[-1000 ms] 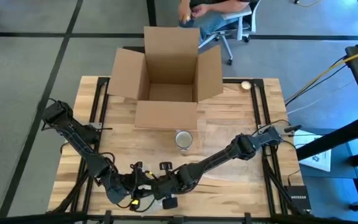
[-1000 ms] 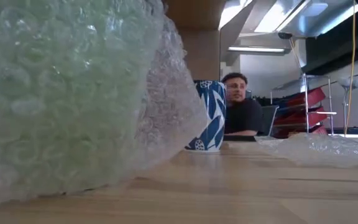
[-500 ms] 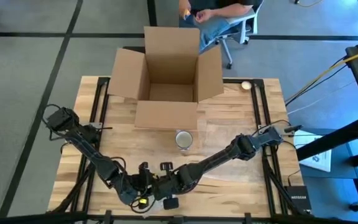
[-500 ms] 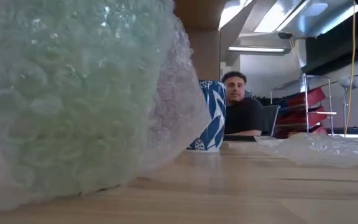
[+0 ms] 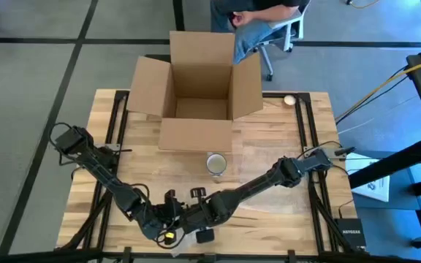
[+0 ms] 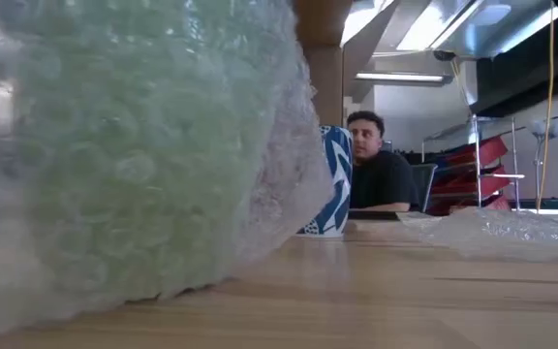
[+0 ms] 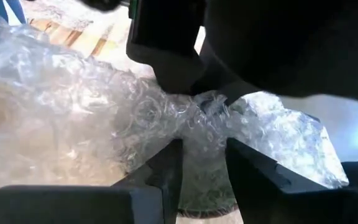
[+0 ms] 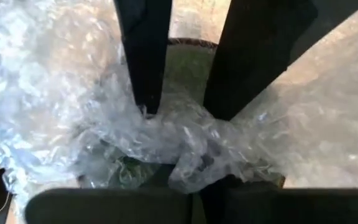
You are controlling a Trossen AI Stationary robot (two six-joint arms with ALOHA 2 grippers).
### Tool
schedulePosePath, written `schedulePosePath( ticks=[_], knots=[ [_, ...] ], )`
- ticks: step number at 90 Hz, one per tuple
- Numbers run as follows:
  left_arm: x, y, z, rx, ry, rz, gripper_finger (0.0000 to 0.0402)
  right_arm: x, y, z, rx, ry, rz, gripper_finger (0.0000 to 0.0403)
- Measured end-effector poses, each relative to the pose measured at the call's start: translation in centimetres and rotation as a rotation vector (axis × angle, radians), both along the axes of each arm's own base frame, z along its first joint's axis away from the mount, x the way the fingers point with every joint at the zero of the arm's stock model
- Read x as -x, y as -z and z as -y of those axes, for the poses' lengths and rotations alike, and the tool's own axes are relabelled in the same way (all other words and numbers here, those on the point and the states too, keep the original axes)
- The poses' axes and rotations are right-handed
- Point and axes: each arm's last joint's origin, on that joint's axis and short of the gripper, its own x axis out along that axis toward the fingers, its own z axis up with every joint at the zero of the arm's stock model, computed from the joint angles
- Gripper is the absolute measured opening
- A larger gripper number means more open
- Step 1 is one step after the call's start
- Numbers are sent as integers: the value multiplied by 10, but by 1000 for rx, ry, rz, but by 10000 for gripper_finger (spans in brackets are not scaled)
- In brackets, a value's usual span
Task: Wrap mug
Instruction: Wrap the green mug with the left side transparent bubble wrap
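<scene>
Both grippers meet at the near edge of the table (image 5: pixel 269 153), w/ the arms crossing in from either side. The left gripper (image 7: pixel 202 155) has its fingers (image 7: pixel 166 163) open over a bunched fold of bubble wrap (image 7: pixel 73 118); a greenish round object shows under the plastic betw. them. The right gripper (image 8: pixel 179 106) also has its fingers (image 8: pixel 143 56) open over the same crumpled wrap, w/ a green mug-like shape and its rim visible beneath. In the low view the wrapped bundle (image 6: pixel 134 155) fills the near left of the frame, resting on the tabletop, pale green inside.

A second mug (image 5: pixel 215 164), white w/ blue leaf pattern, stands upright and unwrapped near table centre, just in front of the cardboard box (image 5: pixel 196 88). In the low view it is partly hidden behind the bundle. The box sits at the far side, flaps open; its interior looks empty as far as the high view shows. A loose sheet of clear wrap (image 6: pixel 492 233) lies flat to the right. A small round item (image 5: pixel 289 100) rests near the far right corner; cannot tell what it is.

A person (image 6: pixel 376 170) sits beyond the table.
</scene>
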Motion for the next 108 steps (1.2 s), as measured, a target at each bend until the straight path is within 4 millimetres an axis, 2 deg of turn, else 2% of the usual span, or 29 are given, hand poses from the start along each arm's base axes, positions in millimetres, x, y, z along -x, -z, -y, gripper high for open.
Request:
schedulePosePath(
  ticks=[28, 49, 69, 85, 100, 108],
  knots=[
    [0, -3, 1, 13, 9, 19, 105, 0, 0, 0, -6, -4, -3, 1],
    [2, -14, -2, 12, 32, 49, 105, -3, -2, 3, -13, -3, 16, 1],
    [3, -24, -2, 10, 43, 86, 105, 2, -22, 5, -22, -7, 51, 1],
    [3, -22, -3, -3, 45, 74, 105, 11, -58, 11, -48, 3, 129, 1],
    [3, -22, -3, -5, 42, 74, 105, 9, -48, 10, -37, 0, 98, 1],
    [4, -21, -3, -7, 37, 71, 105, 14, -60, 12, -44, -2, 103, 1]
  ],
)
